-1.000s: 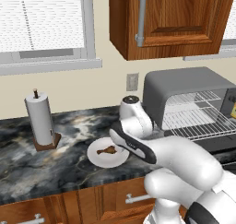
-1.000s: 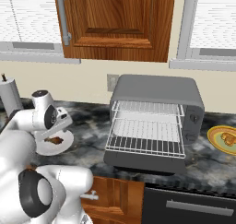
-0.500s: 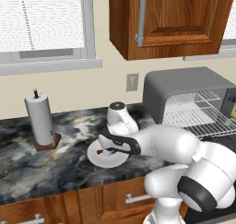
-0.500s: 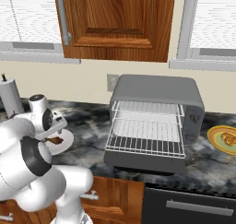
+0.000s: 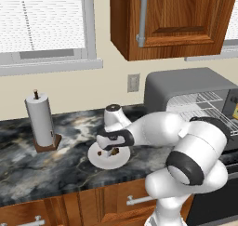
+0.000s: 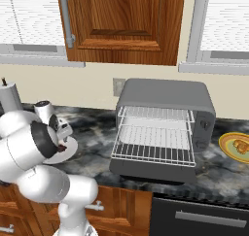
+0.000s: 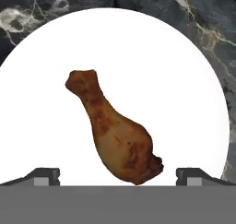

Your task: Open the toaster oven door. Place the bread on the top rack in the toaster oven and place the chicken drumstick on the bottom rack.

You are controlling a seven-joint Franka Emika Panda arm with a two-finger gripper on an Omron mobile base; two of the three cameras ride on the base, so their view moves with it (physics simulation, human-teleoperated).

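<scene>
one chicken drumstick [image 7: 115,135], two plates [image 7: 184,80], two white wire racks [image 6: 154,142]

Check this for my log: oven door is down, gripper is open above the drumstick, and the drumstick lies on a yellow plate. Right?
One slip: the plate under the chicken drumstick is white, as the hand view shows. The yellow plate holds the bread, right of the toaster oven. The toaster oven door is down and the gripper is open above the drumstick.

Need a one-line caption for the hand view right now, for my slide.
Open jaws straddle the brown chicken drumstick lying on a round white plate atop the dark marbled counter, fingertips framing its plump end.
</scene>
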